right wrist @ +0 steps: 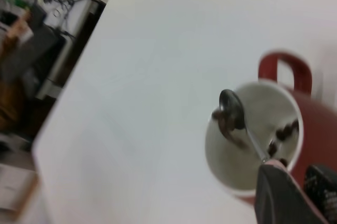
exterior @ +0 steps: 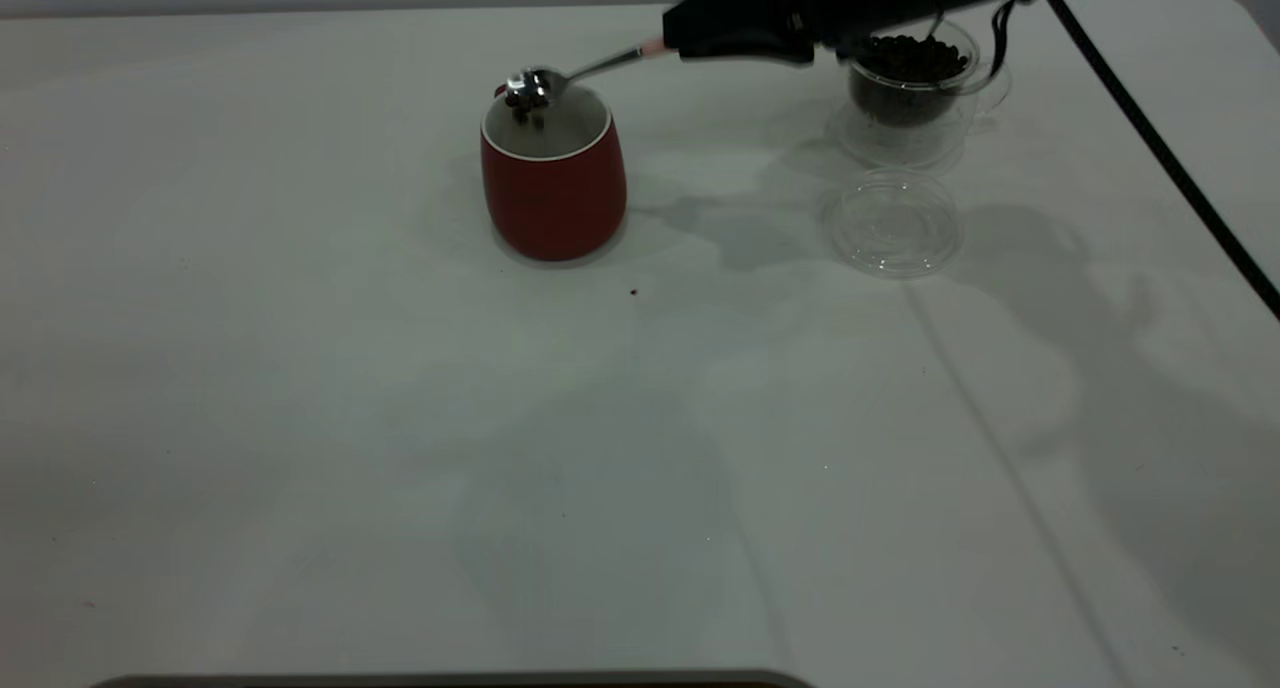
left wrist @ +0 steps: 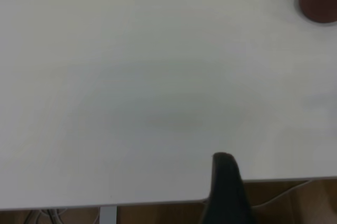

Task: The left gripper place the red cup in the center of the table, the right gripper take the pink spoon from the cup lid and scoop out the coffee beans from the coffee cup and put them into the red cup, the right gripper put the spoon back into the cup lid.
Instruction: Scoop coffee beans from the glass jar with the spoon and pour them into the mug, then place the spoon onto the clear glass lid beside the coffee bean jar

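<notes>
Bare table [exterior: 400, 468] fills the foreground; mid-table stands the red cup [exterior: 553, 183], placement done. Right gripper [exterior: 690, 33], clamped on the spoon [exterior: 560, 78], tips beans [exterior: 527, 111] in; lid [exterior: 890, 221] empty, spoon return pending. Left gripper [left wrist: 224, 182] parked at the edge, jaws unreadable.

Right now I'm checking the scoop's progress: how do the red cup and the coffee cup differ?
The red cup is opaque dark red with a white inside; the coffee cup is clear glass. The red cup holds only a few beans; the coffee cup is heaped with coffee beans. The red cup looks larger than the coffee cup. Both stand upright on the table.
</notes>
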{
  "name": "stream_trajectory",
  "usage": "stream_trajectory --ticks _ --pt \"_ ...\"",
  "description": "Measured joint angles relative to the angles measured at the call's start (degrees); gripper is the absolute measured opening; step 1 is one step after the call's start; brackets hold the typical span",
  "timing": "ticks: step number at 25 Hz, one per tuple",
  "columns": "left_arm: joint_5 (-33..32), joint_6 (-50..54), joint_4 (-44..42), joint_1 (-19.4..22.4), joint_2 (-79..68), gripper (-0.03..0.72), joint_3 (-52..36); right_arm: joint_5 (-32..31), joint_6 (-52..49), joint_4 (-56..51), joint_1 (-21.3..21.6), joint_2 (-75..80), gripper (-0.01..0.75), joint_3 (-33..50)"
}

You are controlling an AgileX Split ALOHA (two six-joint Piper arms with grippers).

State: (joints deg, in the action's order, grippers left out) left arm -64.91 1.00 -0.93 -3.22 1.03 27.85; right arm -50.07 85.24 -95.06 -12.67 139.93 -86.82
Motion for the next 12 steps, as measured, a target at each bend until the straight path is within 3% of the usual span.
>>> stream_trajectory --ticks 7,12 --pt "0.0 0.0 0.0 0.0 0.0 0.587 0.0 3.53 6.23 6.68 -0.03 -9.34 0.099 5.6" --pt "0.0 0.0 0.0 0.0 0.0 0.587 0.0 -0.68 4.78 16.35 5.89 -15.0 0.099 11.8"
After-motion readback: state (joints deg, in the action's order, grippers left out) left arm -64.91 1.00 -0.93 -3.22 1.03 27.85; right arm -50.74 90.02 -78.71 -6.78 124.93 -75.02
